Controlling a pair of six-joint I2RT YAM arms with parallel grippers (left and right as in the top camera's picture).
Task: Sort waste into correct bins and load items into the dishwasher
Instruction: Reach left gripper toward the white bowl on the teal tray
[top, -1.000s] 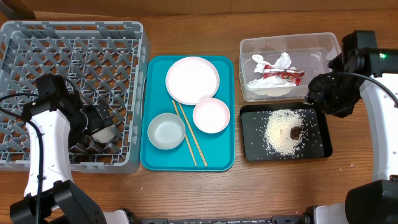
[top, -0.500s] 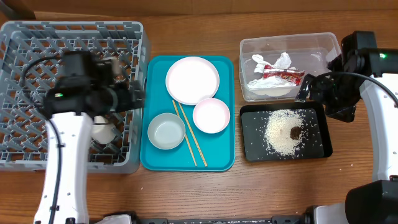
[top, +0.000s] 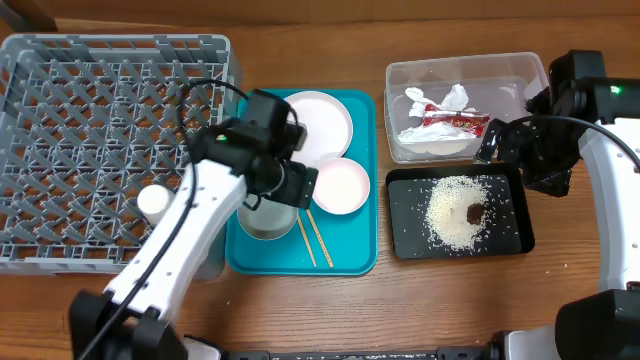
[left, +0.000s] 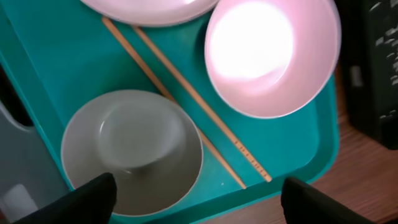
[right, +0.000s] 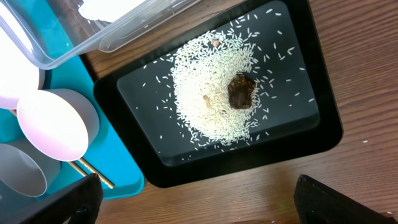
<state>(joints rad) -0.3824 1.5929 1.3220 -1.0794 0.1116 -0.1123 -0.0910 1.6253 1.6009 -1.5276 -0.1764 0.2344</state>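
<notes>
The small white cup lies in the grey dish rack. My left gripper is open and empty above the grey bowl on the teal tray. In the left wrist view its fingertips straddle the bowl, with the chopsticks and small white dish beyond. The large white plate sits at the tray's back. My right gripper is open and empty over the black tray of rice and a brown lump. The clear tub holds the wrapper and napkin.
The teal serving tray lies between the rack and the bins. In the right wrist view, the black tray sits on the wooden table with the tub corner behind it and the small dish to its left.
My left arm has swung right from the dish rack to over the teal tray, leaving the white cup in the rack. The right arm has barely moved.
</notes>
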